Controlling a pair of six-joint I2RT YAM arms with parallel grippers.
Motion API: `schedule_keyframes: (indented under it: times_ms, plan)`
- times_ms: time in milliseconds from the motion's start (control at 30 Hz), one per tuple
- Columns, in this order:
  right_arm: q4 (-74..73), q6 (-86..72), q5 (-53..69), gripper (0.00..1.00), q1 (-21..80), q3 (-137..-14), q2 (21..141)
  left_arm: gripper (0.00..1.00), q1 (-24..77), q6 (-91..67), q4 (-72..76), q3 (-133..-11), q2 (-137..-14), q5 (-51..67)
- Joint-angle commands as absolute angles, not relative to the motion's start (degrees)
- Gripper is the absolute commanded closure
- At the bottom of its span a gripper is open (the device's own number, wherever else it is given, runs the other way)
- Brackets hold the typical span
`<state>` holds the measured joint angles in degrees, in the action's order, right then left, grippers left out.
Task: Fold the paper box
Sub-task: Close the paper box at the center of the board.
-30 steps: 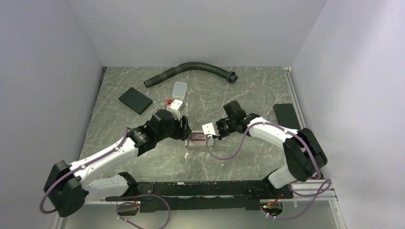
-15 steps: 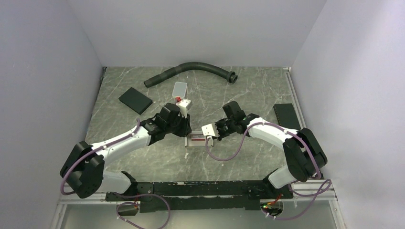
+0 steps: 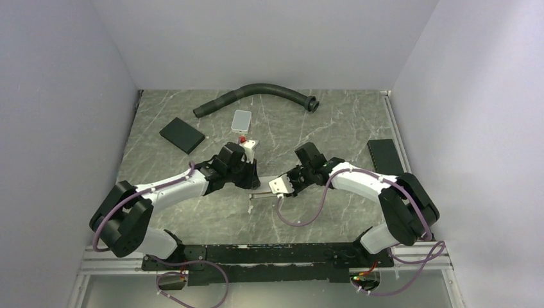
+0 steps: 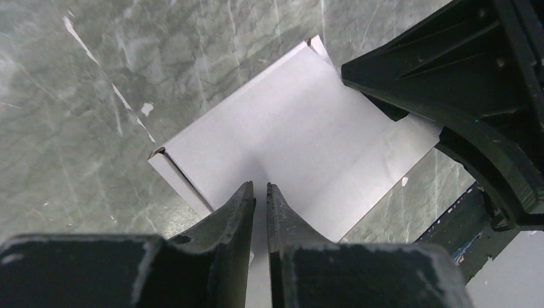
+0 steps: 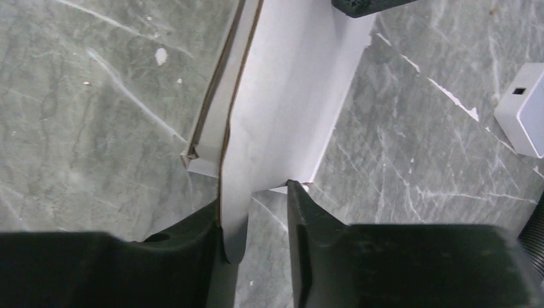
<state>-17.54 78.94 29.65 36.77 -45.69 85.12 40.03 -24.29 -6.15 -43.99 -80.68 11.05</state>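
Observation:
The paper box [image 4: 301, 135] lies flat on the marble table as a slim white carton, mostly hidden under both grippers in the top view [image 3: 262, 194]. My left gripper [image 4: 260, 187] is over the box's top face. Its fingers are drawn together to a thin slit with nothing seen between them. My right gripper [image 5: 255, 196] is at the box's end, jaws parted. A white flap [image 5: 236, 212] of the box stands between them against the left finger, and the right fingertip [image 5: 294, 192] touches the box's corner. From above, the left gripper [image 3: 251, 179] and right gripper [image 3: 282, 187] nearly meet.
A black hose [image 3: 256, 93] curves along the back. A black pad [image 3: 181, 135] lies at the left, a light grey tile [image 3: 242, 119] behind the left arm, and another black pad [image 3: 385, 156] at the right edge.
My left arm swung in over the box and its jaws closed. My right gripper stayed about where it was, and its jaws parted a little. The box's printed inside no longer shows.

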Motion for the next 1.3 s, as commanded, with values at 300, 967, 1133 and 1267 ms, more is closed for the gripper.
schedule_keyframes:
  times_ms: [300,967,1133,1267]
  plan:
    - [-25.16,83.36,23.29,0.27,37.12,-41.54,78.93,0.82,40.42,-26.18,-8.29,-41.57,-86.13,13.84]
    - [-25.91,37.28,40.77,0.92,33.29,-59.41,94.4,0.8,40.43,-28.36,-7.16,-42.54,-85.79,13.09]
    - [-25.26,36.18,38.07,0.93,33.7,-59.7,96.67,0.79,40.34,-28.89,-5.98,-42.29,-84.63,12.92]
    - [-25.91,36.99,34.86,0.93,34.16,-59.96,98.41,0.78,40.13,-29.83,-4.46,-41.54,-82.24,12.33]
